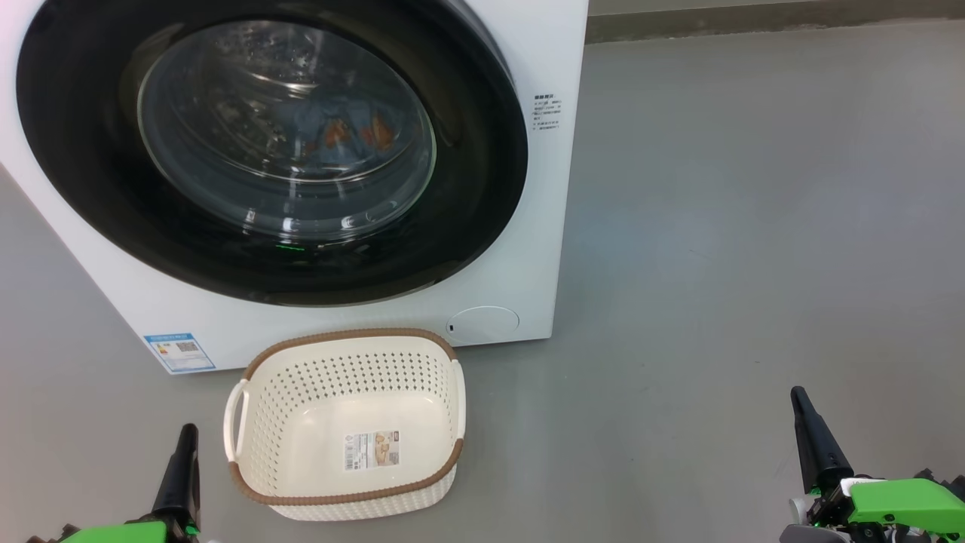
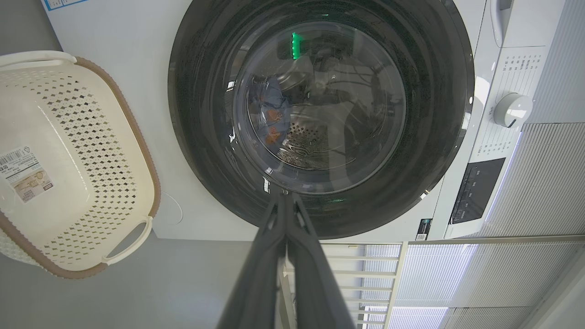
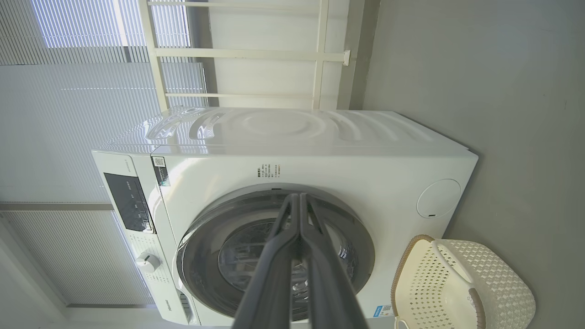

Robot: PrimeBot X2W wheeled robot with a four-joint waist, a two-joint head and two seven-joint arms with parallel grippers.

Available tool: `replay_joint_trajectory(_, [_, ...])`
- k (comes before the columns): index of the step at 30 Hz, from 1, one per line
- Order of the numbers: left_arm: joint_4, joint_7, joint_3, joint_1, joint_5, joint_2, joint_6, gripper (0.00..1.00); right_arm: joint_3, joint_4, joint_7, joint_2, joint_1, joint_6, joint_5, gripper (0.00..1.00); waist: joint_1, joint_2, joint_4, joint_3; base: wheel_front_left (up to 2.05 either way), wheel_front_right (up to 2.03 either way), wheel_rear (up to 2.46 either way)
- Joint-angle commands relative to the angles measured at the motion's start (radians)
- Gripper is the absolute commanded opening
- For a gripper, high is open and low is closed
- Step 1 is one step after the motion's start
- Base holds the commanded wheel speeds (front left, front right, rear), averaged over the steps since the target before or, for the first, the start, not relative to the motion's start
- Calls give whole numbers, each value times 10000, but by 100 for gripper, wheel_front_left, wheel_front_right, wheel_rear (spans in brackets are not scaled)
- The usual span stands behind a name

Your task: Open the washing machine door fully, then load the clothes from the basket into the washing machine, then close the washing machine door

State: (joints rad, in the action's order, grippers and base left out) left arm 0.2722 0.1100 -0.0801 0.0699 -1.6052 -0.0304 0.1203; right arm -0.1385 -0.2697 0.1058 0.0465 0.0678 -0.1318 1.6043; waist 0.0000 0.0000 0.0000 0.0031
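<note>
The white washing machine [image 1: 550,196] [image 2: 137,82] [image 3: 320,155] stands ahead with its black-rimmed round door [image 1: 90,173] [image 2: 434,114] [image 3: 356,246] shut flat against the front. Through the glass I see the light blue clothes [image 1: 339,128] [image 2: 272,107] with orange-brown prints lying in the steel drum. The cream basket [image 1: 339,422] [image 2: 68,160] [image 3: 457,288] with a brown rim sits on the floor in front of the machine, with just a label inside. My left gripper [image 1: 187,434] [image 2: 287,196] is shut and empty at the basket's left. My right gripper [image 1: 798,396] [image 3: 299,197] is shut and empty, far right of the basket.
Grey floor [image 1: 754,226] stretches wide to the right of the machine. The control panel with a round dial [image 2: 512,109] [image 3: 147,262] sits at the machine's top. White blinds [image 3: 68,114] and a pale frame [image 3: 247,52] stand behind the machine.
</note>
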Motion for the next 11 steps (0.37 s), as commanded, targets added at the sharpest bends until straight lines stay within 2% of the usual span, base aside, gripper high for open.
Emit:
replay_joint_trajectory(1, [-270, 30, -334, 381, -36, -198, 104, 0, 246, 249, 76, 37, 401, 11, 42, 0, 0, 0, 0, 0, 0, 0, 0])
replay_joint_trajectory(11, [-270, 30, -334, 381, -36, -198, 104, 0, 246, 249, 75, 37, 401, 11, 43, 0, 0, 0, 0, 0, 0, 0, 0])
